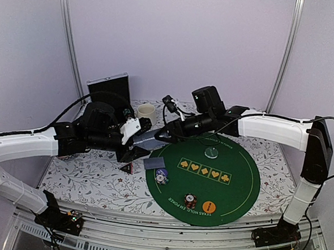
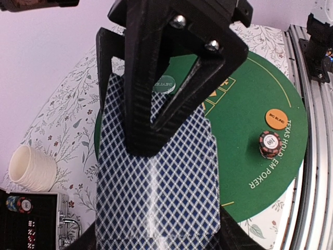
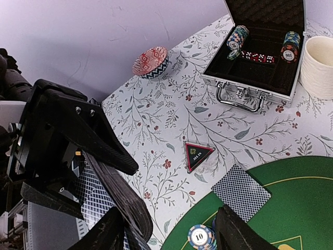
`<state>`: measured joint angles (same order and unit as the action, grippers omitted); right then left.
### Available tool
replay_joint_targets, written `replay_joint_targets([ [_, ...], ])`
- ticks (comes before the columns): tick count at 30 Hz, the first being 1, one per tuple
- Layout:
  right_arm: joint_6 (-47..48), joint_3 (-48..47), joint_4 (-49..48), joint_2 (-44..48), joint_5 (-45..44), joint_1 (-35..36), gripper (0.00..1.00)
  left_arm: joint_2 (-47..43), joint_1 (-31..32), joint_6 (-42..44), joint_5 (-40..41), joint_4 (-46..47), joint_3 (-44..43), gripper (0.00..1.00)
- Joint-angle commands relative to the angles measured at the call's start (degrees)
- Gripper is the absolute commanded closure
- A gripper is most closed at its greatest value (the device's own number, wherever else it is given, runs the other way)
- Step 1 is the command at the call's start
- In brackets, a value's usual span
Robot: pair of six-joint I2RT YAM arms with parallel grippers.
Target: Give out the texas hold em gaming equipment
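Note:
My left gripper [image 1: 137, 146] is shut on a deck of blue-checked playing cards [image 2: 156, 182], held above the table's left half. My right gripper [image 1: 159, 137] stands open at the deck's far end; its black fingers [image 2: 140, 104] lie over the top card. In the right wrist view the deck's edge [image 3: 122, 200] sits by my right gripper [image 3: 166, 234]. One card [image 3: 242, 192] lies face down at the green mat's [image 1: 237, 180] left rim. On the mat stand a blue-white chip stack [image 1: 162, 176], a dark red stack [image 1: 190, 200], an orange disc [image 1: 209, 207] and a pale disc [image 1: 212, 152]. A black-red triangular token [image 3: 197, 154] lies on the cloth.
A cream mug [image 1: 146, 110] stands at the back beside an open silver-edged case [image 3: 260, 52] holding chips and dice. A small patterned bowl [image 3: 151, 62] sits left of the case. Metal rails [image 2: 312, 156] run along the near table edge.

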<state>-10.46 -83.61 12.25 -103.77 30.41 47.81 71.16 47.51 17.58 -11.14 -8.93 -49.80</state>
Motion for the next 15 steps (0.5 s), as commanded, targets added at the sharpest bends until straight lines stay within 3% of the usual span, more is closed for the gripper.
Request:
replay_joint_targets([
  [1, 1.04, -1.07, 3.26, 2.10, -1.59, -0.61, 0.47, -0.95, -0.35, 0.59, -1.10, 1.66, 0.01, 0.46],
  [10, 2.12, -3.50, 8.27, 2.79, -2.65, -0.56, 0.79, -0.58, -0.36, 0.64, -0.64, 1.57, -0.03, 0.46],
  [11, 2.22, -3.67, 8.85, 2.86, -2.84, -0.57, 0.88, -0.58, -0.31, 0.66, -0.64, 1.59, -0.03, 0.46],
  [15, 2.78, -4.72, 11.36, 3.18, -3.48, -0.70, 0.96, -0.58, -0.35, 0.67, -0.64, 1.63, -0.03, 0.46],
])
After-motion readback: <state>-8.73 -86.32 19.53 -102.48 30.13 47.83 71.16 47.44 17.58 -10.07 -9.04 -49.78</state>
